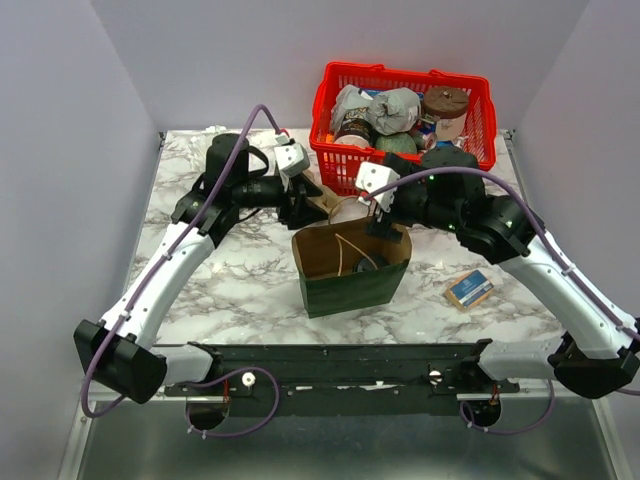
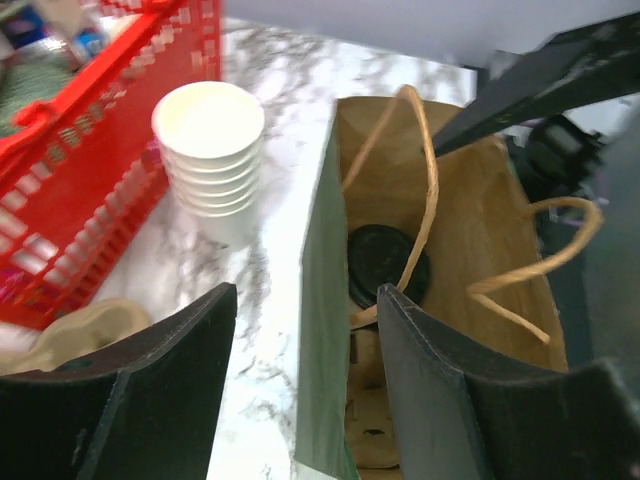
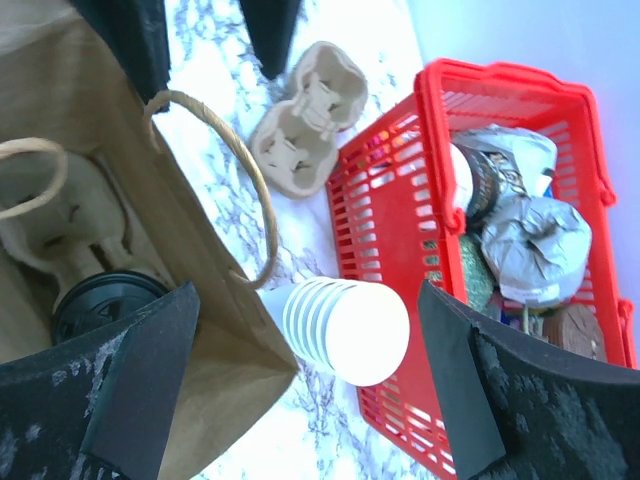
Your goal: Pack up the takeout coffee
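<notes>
While inside bag (image 2: 320, 330), cup (image 2: 385, 262) upright, lid-up.

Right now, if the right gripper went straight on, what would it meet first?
Likely the stack of white ribbed paper cups, which sits framed by the open right gripper, though depth is unclear from this view.
</notes>
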`<state>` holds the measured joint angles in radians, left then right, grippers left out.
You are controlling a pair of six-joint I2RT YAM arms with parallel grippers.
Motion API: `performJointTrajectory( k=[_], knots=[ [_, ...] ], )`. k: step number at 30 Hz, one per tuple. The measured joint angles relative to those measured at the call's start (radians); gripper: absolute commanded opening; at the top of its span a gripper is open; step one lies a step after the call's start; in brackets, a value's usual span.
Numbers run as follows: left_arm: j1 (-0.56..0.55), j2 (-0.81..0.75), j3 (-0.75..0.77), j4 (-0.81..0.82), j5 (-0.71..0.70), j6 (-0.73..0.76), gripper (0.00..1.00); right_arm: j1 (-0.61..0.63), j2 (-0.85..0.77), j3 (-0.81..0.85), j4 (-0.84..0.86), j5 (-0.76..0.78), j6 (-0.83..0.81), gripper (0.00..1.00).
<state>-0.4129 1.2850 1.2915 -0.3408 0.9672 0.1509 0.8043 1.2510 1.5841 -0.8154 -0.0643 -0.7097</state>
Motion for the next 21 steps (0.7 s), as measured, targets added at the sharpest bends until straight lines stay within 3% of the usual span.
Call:
performJointTrajectory(
  k=[6, 15, 21],
  knots=[
    [0.007, -0.032, 0.04, -0.086, -0.211, -0.001, 0.7, -0.009, -0.053, -0.011, 0.029, 0.066, 0.05, 1.0],
    [-0.013, -0.108, 0.047, -0.194, -0.158, 0.072, 0.7, -0.123, -0.098, -0.016, 0.033, 0.101, 0.135, 1.0],
    [-0.066, -0.074, 0.006, -0.208, -0.171, 0.119, 0.58, -0.153, -0.102, -0.049, 0.004, 0.096, 0.16, 1.0]
  ],
)
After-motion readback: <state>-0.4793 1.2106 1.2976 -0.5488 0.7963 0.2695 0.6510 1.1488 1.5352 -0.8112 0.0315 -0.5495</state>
